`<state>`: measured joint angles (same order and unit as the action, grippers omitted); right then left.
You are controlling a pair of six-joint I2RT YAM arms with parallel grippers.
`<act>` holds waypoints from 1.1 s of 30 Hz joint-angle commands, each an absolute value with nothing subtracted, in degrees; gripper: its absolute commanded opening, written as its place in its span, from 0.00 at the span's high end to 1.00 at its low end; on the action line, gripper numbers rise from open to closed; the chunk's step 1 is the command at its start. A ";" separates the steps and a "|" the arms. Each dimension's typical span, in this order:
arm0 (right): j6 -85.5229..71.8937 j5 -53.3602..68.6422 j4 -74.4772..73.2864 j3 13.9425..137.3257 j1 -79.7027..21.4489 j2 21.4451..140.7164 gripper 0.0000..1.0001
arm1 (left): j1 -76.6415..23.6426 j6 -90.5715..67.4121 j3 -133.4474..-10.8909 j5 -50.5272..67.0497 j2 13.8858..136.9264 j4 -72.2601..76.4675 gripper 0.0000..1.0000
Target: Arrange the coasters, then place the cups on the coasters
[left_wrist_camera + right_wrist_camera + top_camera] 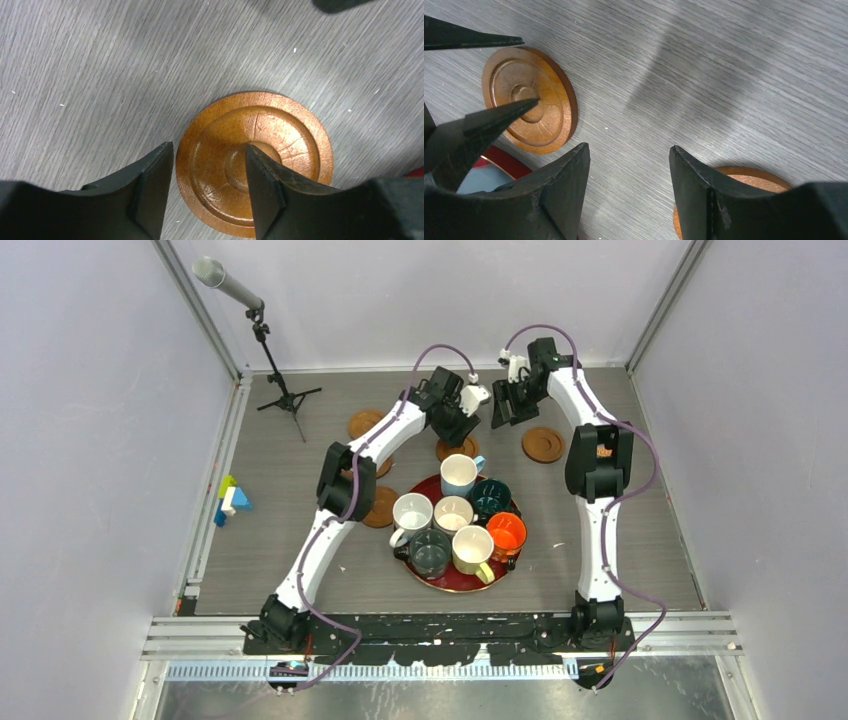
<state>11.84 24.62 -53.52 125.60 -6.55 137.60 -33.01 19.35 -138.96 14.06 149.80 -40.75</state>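
Several brown coasters lie flat on the grey table: one (pixel 366 424) at the back left, two by the left arm (pixel 381 506), one (pixel 543 444) at the right. Another coaster (pixel 457 448) (pixel 255 162) lies under my left gripper (pixel 455 425) (pixel 209 152), which is open; one finger stands outside its rim, the other over its centre. Open as well, my right gripper (pixel 510 405) (pixel 629 150) hangs over bare table between that coaster (pixel 531 97) and the right one (pixel 749 177). Several cups stand together on the dark red tray (pixel 445 583), among them light blue (pixel 459 474), white (pixel 411 512) and orange (pixel 507 531).
A microphone stand (pixel 270 360) occupies the back left corner. Small coloured blocks (pixel 230 500) lie near the left wall. The tray's red rim (pixel 506 162) and the light blue cup (pixel 484 180) show beside my right gripper's left finger.
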 commanded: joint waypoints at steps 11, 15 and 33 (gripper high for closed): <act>11.38 24.24 -50.48 130.07 -12.49 136.86 0.31 | -25.84 7.34 -128.26 15.20 131.67 -35.93 0.17; 12.74 22.64 -50.10 129.99 -14.52 137.42 0.29 | -23.55 7.31 -120.98 14.95 126.27 -35.34 0.13; 20.73 10.81 -49.65 126.05 -20.59 141.22 0.31 | -19.60 8.51 -108.69 14.40 116.06 -35.31 0.07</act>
<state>18.24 14.24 -50.81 126.54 -20.32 141.49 -20.08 8.32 -108.95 14.50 120.57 -36.71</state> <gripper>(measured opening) 0.710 0.926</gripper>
